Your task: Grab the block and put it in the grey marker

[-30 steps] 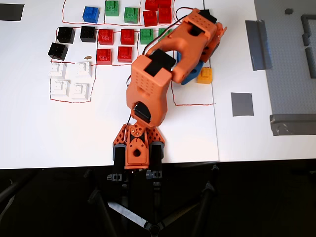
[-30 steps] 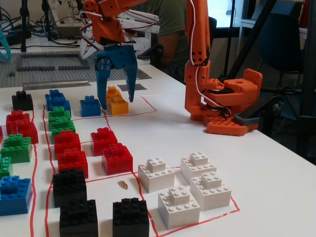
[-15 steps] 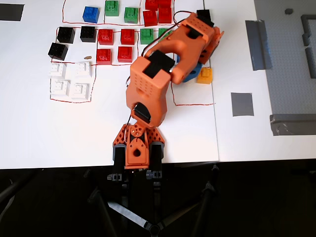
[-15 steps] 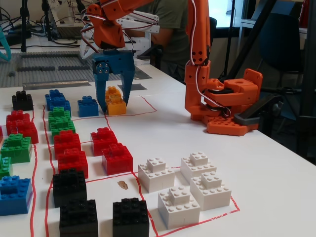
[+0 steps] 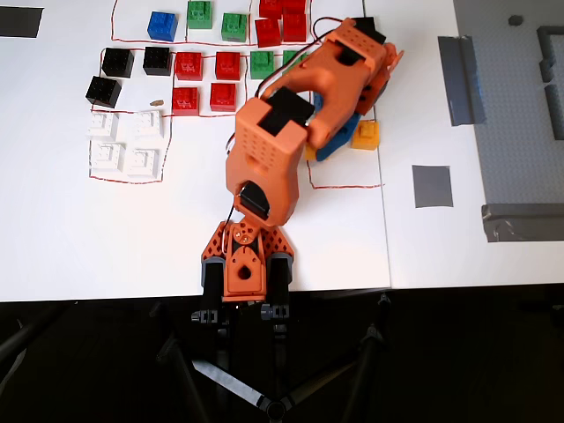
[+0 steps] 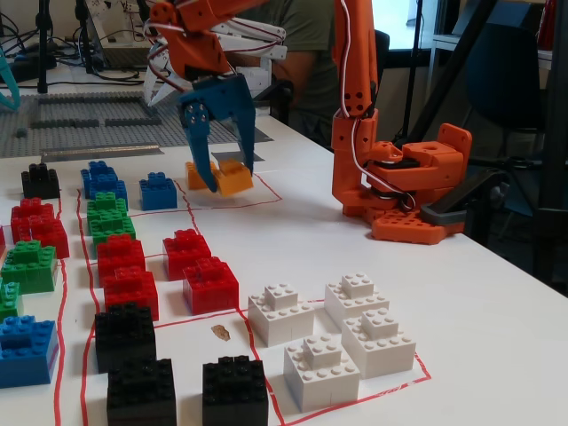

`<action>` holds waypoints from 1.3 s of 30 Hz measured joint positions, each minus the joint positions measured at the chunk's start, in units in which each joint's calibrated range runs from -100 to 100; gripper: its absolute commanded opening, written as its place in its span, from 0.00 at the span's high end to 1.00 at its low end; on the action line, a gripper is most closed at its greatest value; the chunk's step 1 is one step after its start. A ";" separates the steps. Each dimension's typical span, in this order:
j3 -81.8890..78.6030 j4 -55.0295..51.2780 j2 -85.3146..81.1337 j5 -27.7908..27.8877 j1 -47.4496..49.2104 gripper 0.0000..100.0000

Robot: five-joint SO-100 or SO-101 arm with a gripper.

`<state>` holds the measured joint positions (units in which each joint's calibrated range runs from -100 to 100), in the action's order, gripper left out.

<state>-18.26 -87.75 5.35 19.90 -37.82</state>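
Observation:
Two yellow-orange blocks sit in the red-outlined box right of the coloured rows. In the fixed view my blue gripper (image 6: 228, 171) is open and low, its jaws standing either side of the nearer yellow block (image 6: 234, 180). The second yellow block (image 6: 195, 174) lies just left of the left finger (image 6: 201, 155). In the overhead view the arm covers most of the gripper (image 5: 339, 141); one yellow block (image 5: 367, 134) shows right of it and a corner of the other (image 5: 310, 152) shows left of it. The grey marker (image 5: 432, 186) lies right of the red box and has nothing on it; the fixed view shows it behind the gripper.
Rows of blue (image 5: 162, 25), green, red (image 5: 227, 64), black and white (image 5: 125, 144) blocks fill the left of the sheet. Long grey tape strips (image 5: 462, 79) and a grey baseplate (image 5: 529, 132) lie at the right. A darker grey rectangle (image 5: 19, 20) is at top left.

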 measured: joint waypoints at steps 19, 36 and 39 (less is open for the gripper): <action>11.60 -7.53 -11.75 3.17 1.15 1.00; 22.30 1.36 -1.13 15.19 -26.01 1.00; 23.38 2.32 2.18 15.97 -29.10 1.00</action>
<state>5.13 -85.42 7.53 35.87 -66.92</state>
